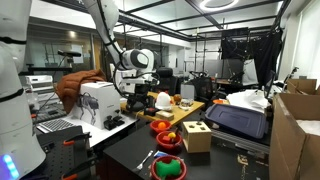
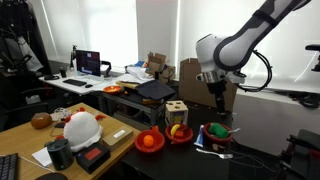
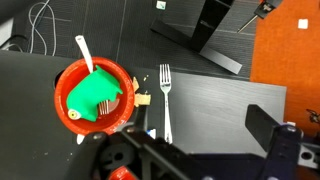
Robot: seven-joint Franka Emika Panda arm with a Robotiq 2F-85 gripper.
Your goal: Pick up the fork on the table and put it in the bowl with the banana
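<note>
End effector (image 3: 200,150) spread wide, fork (image 3: 166,100) below it, flat on the table (image 3: 220,110); that thin handle could slip the pinch!

You've got no readable text, label, brand or number in any view. The cardboard boxes (image 1: 297,128), laptop screen (image 2: 88,63) and fork (image 3: 166,100) are too small or blurred.

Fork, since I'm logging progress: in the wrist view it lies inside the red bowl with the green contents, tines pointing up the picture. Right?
Not quite. The wrist view shows the fork lying on the black table beside the red bowl with the green contents, not inside it. Its tines do point up the picture.
</note>
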